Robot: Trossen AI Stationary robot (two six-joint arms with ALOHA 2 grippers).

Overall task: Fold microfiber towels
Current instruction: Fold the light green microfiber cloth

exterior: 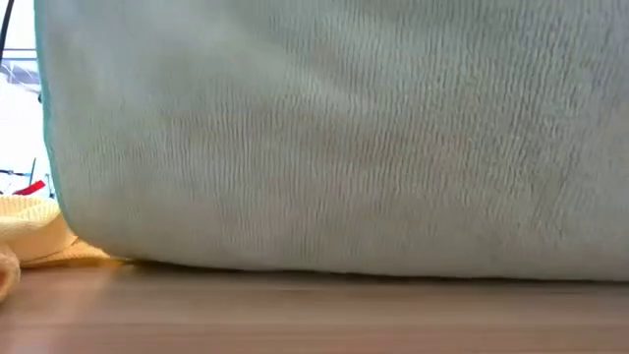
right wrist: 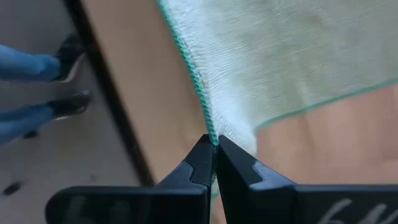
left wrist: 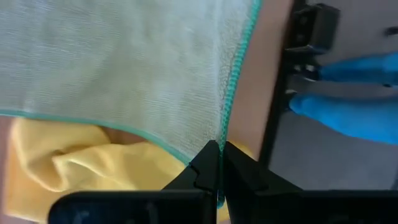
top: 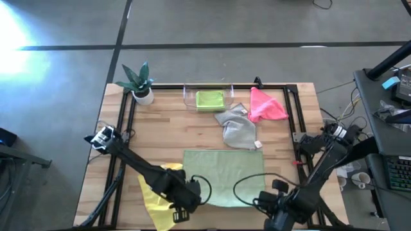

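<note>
Sage towel (exterior: 334,138) hangs, near corners pinched by left gripper (left wrist: 219,163) and right gripper (right wrist: 213,154).

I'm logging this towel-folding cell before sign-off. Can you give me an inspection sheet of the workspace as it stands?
Surface: wooden table, black frame round its edge.
Job's things: pale sage towel hanging at the near edge; yellow towel rumpled beside it; grey towel, pink towel; lime green towel in the clear tray.
Clutter: potted plant.
Grippers: left gripper and right gripper each shut on the sage towel's hem.
Cables: loops over the sage towel.
Surroundings: a person's blue legs beside the table.
</note>
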